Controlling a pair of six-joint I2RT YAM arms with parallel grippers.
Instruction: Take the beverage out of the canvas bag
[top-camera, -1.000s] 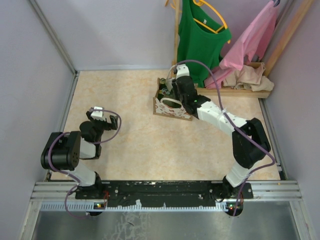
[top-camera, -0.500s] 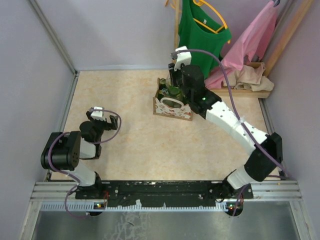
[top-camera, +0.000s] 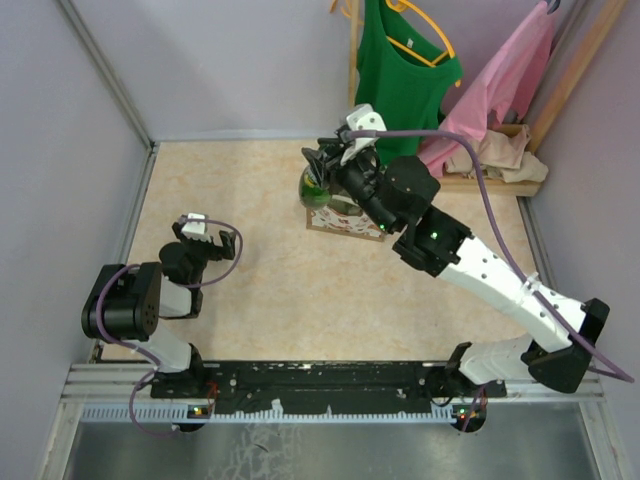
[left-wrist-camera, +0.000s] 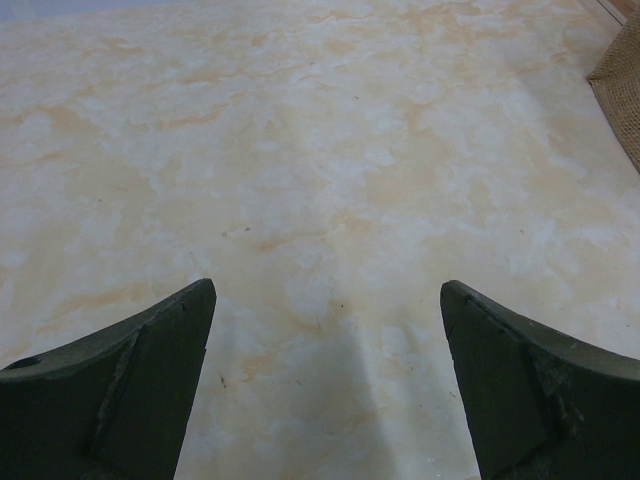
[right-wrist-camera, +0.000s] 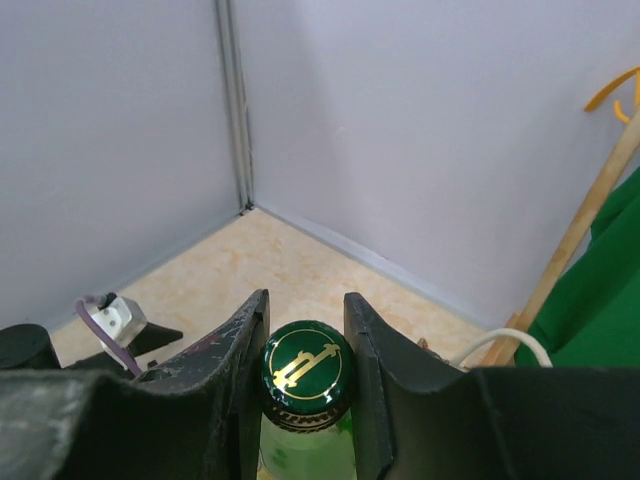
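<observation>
Your right pincer (right-wrist-camera: 303, 318) was clamped on the neck of the green beverage bottle (right-wrist-camera: 303, 375), which hung over the canvas bag's (top-camera: 345, 218) 10 o'clock corner. The bag sat toward the worktop's (left-wrist-camera: 300, 150) 1 o'clock. Your left pincer (left-wrist-camera: 327, 295), at 8 o'clock, stood apart, holding nothing.

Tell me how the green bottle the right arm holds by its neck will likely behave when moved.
The green bottle looks like smooth glass, so it could slip in the right gripper, which pinches only its capped top. Hanging from that one grip, its body may swing. It is probably breakable if dropped.
</observation>
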